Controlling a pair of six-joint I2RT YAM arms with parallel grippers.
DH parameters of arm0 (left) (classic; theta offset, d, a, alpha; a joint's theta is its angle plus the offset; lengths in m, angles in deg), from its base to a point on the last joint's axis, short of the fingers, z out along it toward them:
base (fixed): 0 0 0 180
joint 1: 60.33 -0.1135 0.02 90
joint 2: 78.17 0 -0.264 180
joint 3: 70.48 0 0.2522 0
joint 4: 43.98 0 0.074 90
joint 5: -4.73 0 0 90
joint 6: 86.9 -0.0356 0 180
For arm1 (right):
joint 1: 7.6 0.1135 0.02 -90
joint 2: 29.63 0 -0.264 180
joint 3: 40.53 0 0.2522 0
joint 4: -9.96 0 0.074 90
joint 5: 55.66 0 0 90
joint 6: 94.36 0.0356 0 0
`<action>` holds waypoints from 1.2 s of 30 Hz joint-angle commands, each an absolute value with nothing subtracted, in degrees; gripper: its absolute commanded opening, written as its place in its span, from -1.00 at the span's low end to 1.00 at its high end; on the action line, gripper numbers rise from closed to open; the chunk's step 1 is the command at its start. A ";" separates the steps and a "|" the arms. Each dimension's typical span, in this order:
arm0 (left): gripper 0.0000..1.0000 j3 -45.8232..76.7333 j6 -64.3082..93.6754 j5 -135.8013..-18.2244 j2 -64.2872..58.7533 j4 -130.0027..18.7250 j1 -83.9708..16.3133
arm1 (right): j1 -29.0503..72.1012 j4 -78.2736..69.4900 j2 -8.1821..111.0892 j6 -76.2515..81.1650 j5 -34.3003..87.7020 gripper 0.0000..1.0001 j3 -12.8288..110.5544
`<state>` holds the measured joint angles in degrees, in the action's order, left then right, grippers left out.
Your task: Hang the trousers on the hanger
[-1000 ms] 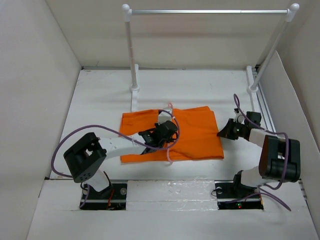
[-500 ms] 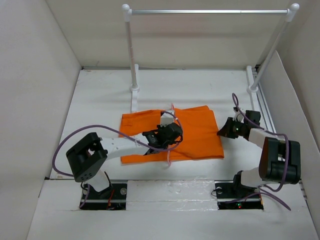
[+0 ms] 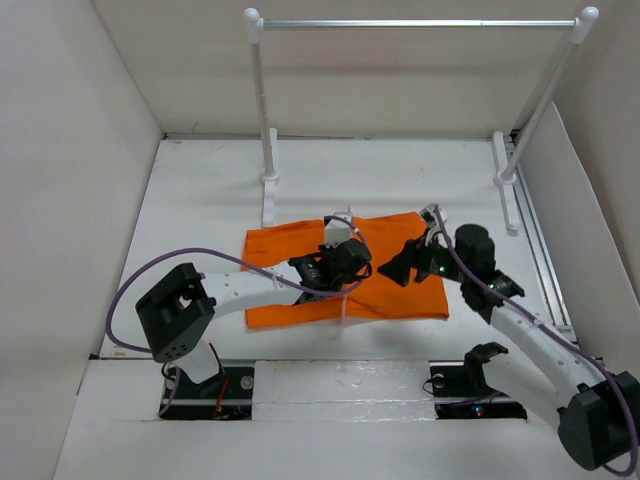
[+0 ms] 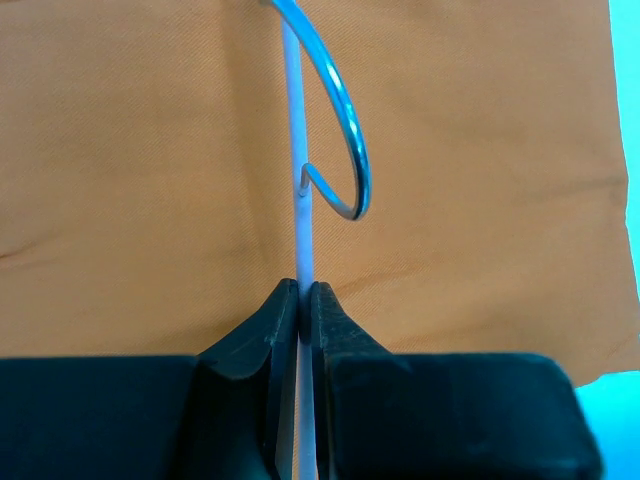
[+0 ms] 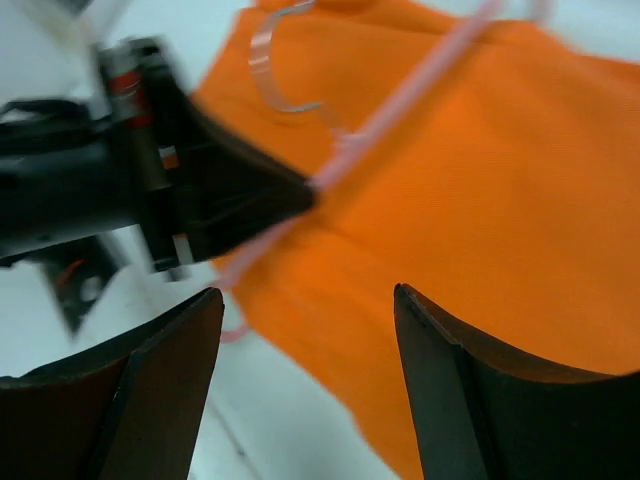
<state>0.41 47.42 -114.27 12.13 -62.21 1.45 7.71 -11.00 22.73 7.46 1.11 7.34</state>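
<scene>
Orange trousers (image 3: 400, 302) lay flat on the table (image 3: 200, 200) | left gripper (image 4: 300, 290) pinched the pale-pink hanger (image 4: 297, 150) over them | right gripper (image 5: 308, 292) spread wide just right of it | best bet was pinching one cloth edge, hanger held steady

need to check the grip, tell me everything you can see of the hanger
The hanger is thin and pale pink, plastic by its look, with a slim shiny wire hook at the middle of its long bar. The left gripper is shut on its narrow bar just beside the hook. It sits over the middle of the flat orange trousers; whether it rests on the cloth is unclear.
</scene>
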 commanded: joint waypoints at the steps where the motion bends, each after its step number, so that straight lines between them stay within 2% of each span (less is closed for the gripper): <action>1: -1.00 2.26 50.12 -111.65 12.09 -56.25 1.81 | 18.19 8.21 21.26 26.72 1.20 0.49 -2.03; 3: -1.00 1.91 51.35 -109.98 11.83 -54.76 1.81 | 23.39 17.24 24.40 33.93 5.41 0.53 -5.57; 6: -1.00 1.91 52.05 -109.88 11.30 -54.05 1.81 | 27.63 25.53 28.53 36.86 6.39 0.53 -6.21; 13: -1.00 1.38 52.76 -109.36 9.02 -53.35 1.81 | 36.16 27.76 35.23 38.62 15.70 0.54 -2.52; 22: -1.00 0.15 53.73 -107.51 3.84 -55.19 0.59 | 40.82 26.70 34.44 41.43 26.43 0.30 -2.51; 25: -1.00 0.68 53.12 -107.07 2.42 -55.98 0.58 | 41.44 30.03 36.29 42.22 26.70 -0.05 -2.25; 27: -1.00 1.12 52.85 -106.37 1.81 -56.94 0.58 | 41.96 31.18 37.17 43.19 26.70 -0.43 -1.64; 29: -1.00 2.08 52.76 -105.93 0.32 -57.65 0.58 | 42.58 31.18 37.35 43.19 27.04 -0.69 -0.24; 30: -1.00 2.43 52.59 -106.10 -0.21 -57.65 0.58 | 42.58 30.84 37.26 43.19 27.13 -0.74 0.21; 32: -1.00 3.48 51.89 -106.89 -2.32 -59.15 0.58 | 42.58 31.09 37.00 44.15 27.40 -0.96 1.00; 36: -1.00 6.39 51.09 -107.07 -4.34 -61.60 -0.64 | 42.58 33.90 35.24 46.70 27.49 -1.00 2.05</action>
<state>0.63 50.37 -109.94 -0.35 -65.64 -0.78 41.98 23.45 37.64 46.27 25.76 -2.85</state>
